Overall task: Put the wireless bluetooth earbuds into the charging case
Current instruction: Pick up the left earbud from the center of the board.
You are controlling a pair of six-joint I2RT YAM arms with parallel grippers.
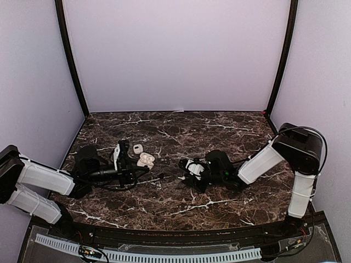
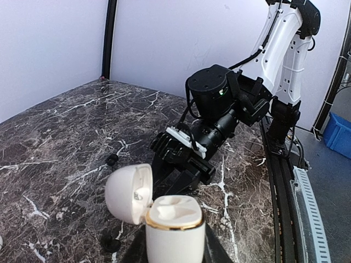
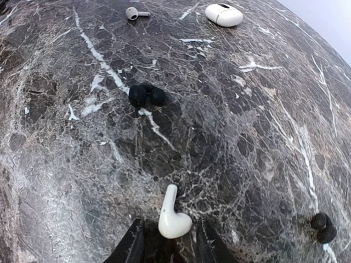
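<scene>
R gripper (image 3: 170,242) low over marble table (image 3: 247,137), jaws apart either side of white earbud (image 3: 174,219) lying flat; slim gap on one side, no pinch seen. L gripper (image 2: 173,255) clamped on white case (image 2: 174,227): gold rim, lid (image 2: 127,193) swung open, contents unclear. Second case (image 3: 224,15) closed, far off, spare white bud (image 3: 131,12) near it. Black bud pair (image 3: 138,96) loose mid-table.

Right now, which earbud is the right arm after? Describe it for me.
On the marble table, find the right gripper. Between its jaws lies a white earbud, stem pointing away; its nearest neighbours are black earbuds, the other white one lies far off.
</scene>
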